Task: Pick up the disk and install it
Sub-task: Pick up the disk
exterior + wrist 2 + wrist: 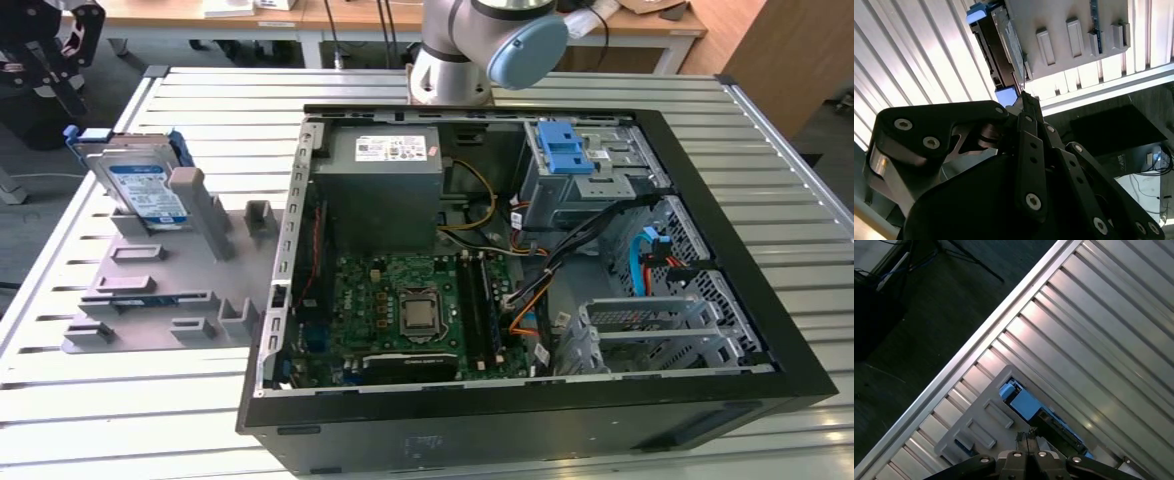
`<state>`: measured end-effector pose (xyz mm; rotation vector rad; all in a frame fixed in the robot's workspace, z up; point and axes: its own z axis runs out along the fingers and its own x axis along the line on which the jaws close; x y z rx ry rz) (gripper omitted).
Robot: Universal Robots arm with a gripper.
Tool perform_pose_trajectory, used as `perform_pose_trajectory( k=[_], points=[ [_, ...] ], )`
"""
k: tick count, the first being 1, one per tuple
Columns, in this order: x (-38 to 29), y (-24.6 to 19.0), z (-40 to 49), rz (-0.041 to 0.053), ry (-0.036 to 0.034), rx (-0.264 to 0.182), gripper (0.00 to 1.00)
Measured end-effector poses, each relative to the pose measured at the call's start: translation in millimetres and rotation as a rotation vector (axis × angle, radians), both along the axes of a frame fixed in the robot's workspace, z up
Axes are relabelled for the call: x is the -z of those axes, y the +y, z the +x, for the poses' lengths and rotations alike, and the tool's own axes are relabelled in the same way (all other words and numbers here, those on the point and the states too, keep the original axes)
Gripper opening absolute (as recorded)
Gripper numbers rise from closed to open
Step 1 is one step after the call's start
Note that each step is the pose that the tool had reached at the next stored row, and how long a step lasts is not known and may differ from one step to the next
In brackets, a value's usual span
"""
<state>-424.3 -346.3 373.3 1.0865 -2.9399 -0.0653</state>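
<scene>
The disk (140, 185) is a silver drive with a white-and-blue label and a blue frame. It stands on edge in a slot of the grey holder (160, 290), at the exterior view's left. My black gripper (60, 85) hangs above and beyond it, near the table's far corner, apart from it. In the first wrist view the disk (1024, 402) lies just past my gripper (1026, 436), whose fingers are pressed together on nothing. The second wrist view has the disk (999, 45) edge-on beyond the gripper (1024, 97).
An open computer case (534, 400) fills the middle of the slatted metal table (80, 400). Inside are a motherboard (407, 305), a power supply (380, 175), cables, and a metal drive cage (587, 185) with a blue latch (562, 150). The arm's base (474, 45) stands behind the case.
</scene>
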Motion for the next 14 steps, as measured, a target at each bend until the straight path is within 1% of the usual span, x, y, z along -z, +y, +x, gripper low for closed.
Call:
perform_pose_trajectory(
  k=[8,14],
  points=[
    [0.1,0.0,0.0,0.0000,0.0000,-0.091,0.11],
    [0.3,0.0,0.0,0.0000,0.0000,-0.186,0.11]
  ],
)
